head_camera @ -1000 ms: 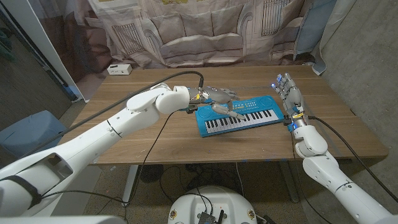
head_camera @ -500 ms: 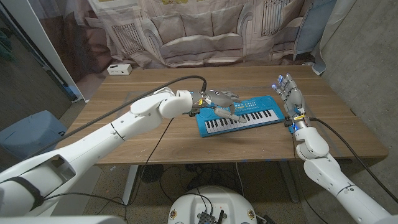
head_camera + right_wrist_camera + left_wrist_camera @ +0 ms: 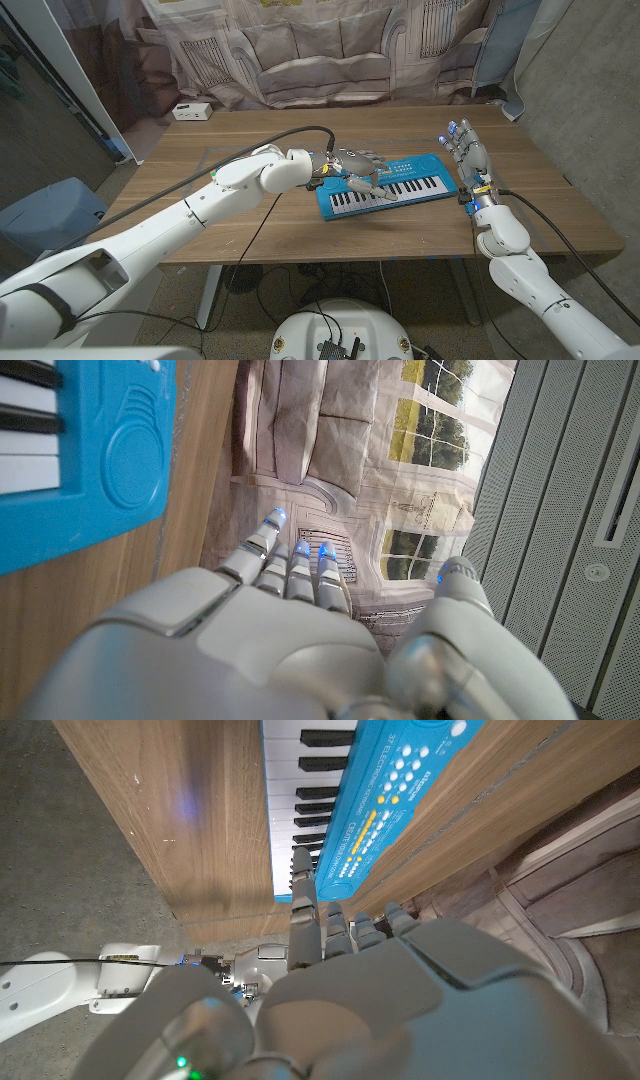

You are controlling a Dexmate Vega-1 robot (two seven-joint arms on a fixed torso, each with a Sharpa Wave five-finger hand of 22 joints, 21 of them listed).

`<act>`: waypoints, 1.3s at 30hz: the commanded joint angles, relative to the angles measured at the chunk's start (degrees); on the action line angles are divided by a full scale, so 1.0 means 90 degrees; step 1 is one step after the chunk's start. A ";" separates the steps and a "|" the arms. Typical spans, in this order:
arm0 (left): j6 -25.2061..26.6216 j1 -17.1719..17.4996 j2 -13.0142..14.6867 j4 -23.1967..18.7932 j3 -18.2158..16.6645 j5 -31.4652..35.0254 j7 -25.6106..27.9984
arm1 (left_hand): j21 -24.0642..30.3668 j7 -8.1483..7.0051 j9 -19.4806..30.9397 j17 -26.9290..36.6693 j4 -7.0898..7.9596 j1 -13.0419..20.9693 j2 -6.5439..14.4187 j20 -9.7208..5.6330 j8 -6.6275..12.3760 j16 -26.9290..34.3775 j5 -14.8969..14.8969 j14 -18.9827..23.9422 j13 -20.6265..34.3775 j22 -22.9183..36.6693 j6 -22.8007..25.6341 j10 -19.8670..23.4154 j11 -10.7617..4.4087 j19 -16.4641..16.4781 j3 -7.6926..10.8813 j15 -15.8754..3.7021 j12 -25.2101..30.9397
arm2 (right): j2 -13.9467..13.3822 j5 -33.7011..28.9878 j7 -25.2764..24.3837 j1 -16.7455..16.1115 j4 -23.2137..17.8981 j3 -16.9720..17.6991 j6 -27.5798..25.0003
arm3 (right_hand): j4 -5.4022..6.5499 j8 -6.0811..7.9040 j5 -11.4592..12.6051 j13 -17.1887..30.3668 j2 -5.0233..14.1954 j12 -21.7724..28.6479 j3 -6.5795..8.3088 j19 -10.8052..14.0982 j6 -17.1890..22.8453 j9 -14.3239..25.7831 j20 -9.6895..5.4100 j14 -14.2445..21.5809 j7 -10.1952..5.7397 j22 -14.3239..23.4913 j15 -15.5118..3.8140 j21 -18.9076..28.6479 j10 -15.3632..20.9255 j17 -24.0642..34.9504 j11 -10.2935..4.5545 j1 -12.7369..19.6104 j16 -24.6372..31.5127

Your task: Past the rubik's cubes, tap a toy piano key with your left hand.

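Table (image 3: 270, 225): bearing the piano at mid-right.
Piano (image 3: 425, 188): lying flat, keys facing the robot.
Left hand (image 3: 358, 168): hovering over the keys' left end, holding nothing, one finger extended; easing lower, not yet pressing.
Right hand (image 3: 466, 152): standing upright beside the piano, fingers spread, empty.

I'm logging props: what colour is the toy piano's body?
Bright blue, with white and black keys. The piano shows best in the head view.
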 commanded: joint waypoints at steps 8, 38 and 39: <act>-0.0241 -0.0131 -0.0183 0.0454 0.0243 0.0216 0.0256 | 0.0062 -0.0035 0.0021 0.0016 0.0029 -0.0116 0.0044 0.0029 0.0072 0.0075 0.0053 0.0120 0.0011 0.0022 0.0059 0.0147 -0.0012 0.0113 -0.0069 -0.0031 0.0075 | 0.0045 0.0058 0.0006 -0.0050 0.0037 0.0034 0.0052 | 0.0016 0.0001 0.0012 0.0033 0.0025 -0.0019 -0.0023 0.0006 0.0038 0.0016 0.0035 0.0023 0.0017 0.0023 0.0050 -0.0001 0.0025 0.0027 0.0005 0.0022 -0.0017; -0.0362 -0.0009 -0.0165 0.0652 0.0420 0.0741 0.0704 | 0.0100 -0.0297 0.0011 0.0003 0.0014 -0.0241 0.0167 0.0042 0.0054 0.0105 0.0108 0.0381 0.0011 0.0005 -0.0040 0.0382 -0.0099 0.0270 -0.0095 -0.0078 0.0161 | 0.0076 -0.0047 -0.0023 -0.0206 -0.0010 0.0063 0.0217 | 0.0012 -0.0005 0.0011 0.0034 0.0026 -0.0028 -0.0039 0.0012 0.0043 0.0017 0.0043 0.0035 0.0015 0.0023 0.0042 0.0000 0.0029 0.0028 0.0000 0.0029 -0.0022; -0.0369 -0.0004 -0.0161 0.0652 0.0426 0.0766 0.0718 | 0.0104 -0.0335 0.0010 0.0003 0.0011 -0.0243 0.0179 0.0039 0.0040 0.0102 0.0113 0.0388 0.0010 0.0004 -0.0084 0.0382 -0.0101 0.0287 -0.0092 -0.0082 0.0160 | 0.0079 -0.0031 -0.0023 -0.0209 -0.0017 0.0065 0.0210 | 0.0012 -0.0005 0.0011 0.0034 0.0027 -0.0028 -0.0039 0.0012 0.0045 0.0017 0.0042 0.0041 0.0017 0.0023 0.0048 0.0000 0.0031 0.0028 -0.0004 0.0029 -0.0020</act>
